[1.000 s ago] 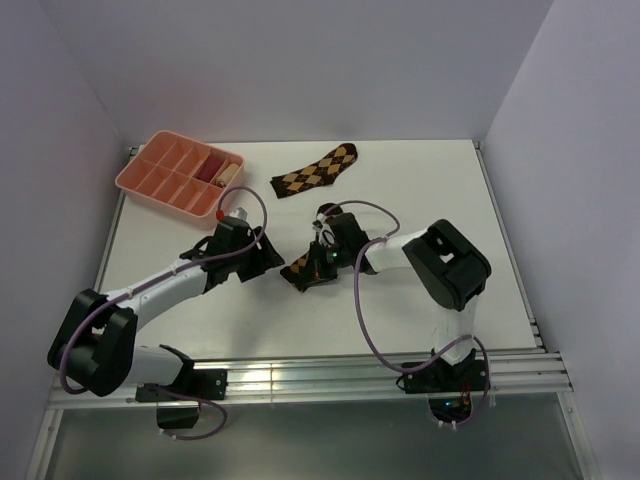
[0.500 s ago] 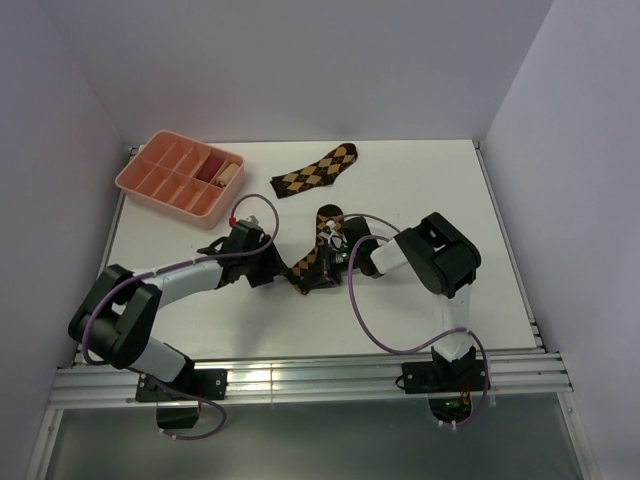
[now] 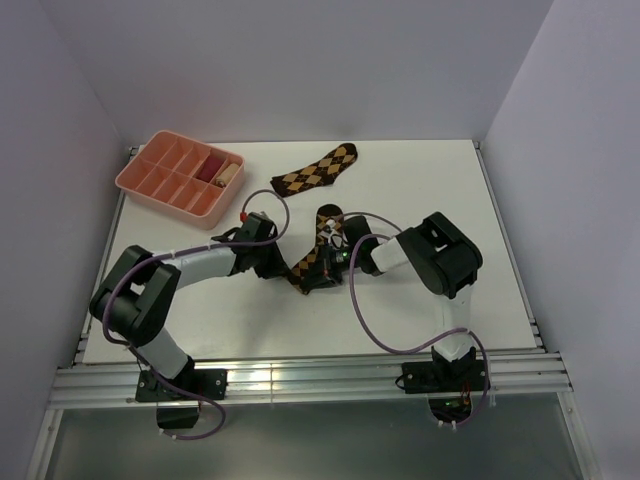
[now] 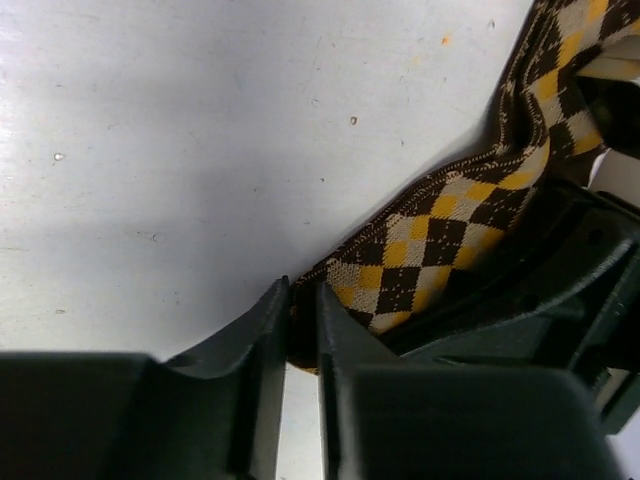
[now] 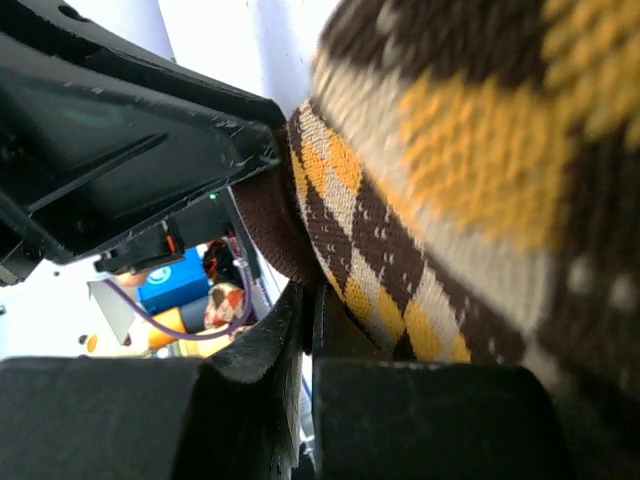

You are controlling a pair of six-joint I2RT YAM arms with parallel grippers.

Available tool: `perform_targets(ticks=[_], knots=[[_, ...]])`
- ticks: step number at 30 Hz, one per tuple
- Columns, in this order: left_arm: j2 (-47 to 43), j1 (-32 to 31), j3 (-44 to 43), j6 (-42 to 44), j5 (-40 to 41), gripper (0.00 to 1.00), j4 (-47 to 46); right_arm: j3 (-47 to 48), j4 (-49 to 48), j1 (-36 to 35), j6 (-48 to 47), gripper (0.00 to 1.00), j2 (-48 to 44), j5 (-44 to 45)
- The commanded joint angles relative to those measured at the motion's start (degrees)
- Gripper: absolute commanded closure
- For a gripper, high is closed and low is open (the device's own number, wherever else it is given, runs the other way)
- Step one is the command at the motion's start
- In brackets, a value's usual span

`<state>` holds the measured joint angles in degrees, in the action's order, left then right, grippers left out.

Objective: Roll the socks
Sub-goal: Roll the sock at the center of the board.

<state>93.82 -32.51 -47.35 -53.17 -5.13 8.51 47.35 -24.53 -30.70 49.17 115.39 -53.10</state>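
Two dark brown argyle socks are in view. One sock (image 3: 316, 171) lies flat at the back of the table. The other sock (image 3: 322, 232) (image 4: 452, 215) (image 5: 450, 150) is stretched and partly lifted between both grippers at the table's middle. My left gripper (image 3: 291, 266) (image 4: 303, 312) is shut on its lower brown edge, with dark fabric pinched between the fingers. My right gripper (image 3: 319, 270) (image 5: 308, 300) is shut on the same sock right beside it, with its fingers lying over the fabric. The two grippers nearly touch.
A pink compartment tray (image 3: 160, 187) stands at the back left, holding a reddish roll (image 3: 213, 165) and a beige roll (image 3: 231, 173). White walls enclose the table on three sides. A metal rail (image 3: 320, 378) runs along the near edge.
My left arm has swung right to the sock and its gripper has closed on the sock's lower edge. The right gripper still holds its end of the sock in place.
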Motion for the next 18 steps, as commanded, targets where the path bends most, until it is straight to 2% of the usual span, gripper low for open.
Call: perform_targets(ticks=[1,4,6,11,14,18], knots=[[1.7,-0.5,-2.6,1.9,0.4,0.81,4.5,-0.3,9.0,0.6,-6.2,1.00,-1.0,8.4],[3.4,-0.7,-4.7,3.2,0.9,0.93,7.6,-0.3,9.9,0.4,-7.8,0.99,-3.2,9.9],[4.0,-1.0,-6.3,3.7,1.0,0.99,8.8,0.1,11.9,-0.1,-9.3,0.91,-5.1,11.5],[5.8,-1.6,-9.9,5.7,1.3,1.00,12.6,-0.3,13.7,-2.7,-15.4,0.64,-12.5,17.1],[7.1,-1.8,-11.9,6.6,0.7,1.00,14.2,-0.3,15.9,-5.1,-20.4,0.55,-17.0,23.9],[8.5,-2.0,-13.6,7.3,0.0,1.00,15.2,-0.4,18.3,-8.6,-26.0,0.51,-21.6,33.8]])
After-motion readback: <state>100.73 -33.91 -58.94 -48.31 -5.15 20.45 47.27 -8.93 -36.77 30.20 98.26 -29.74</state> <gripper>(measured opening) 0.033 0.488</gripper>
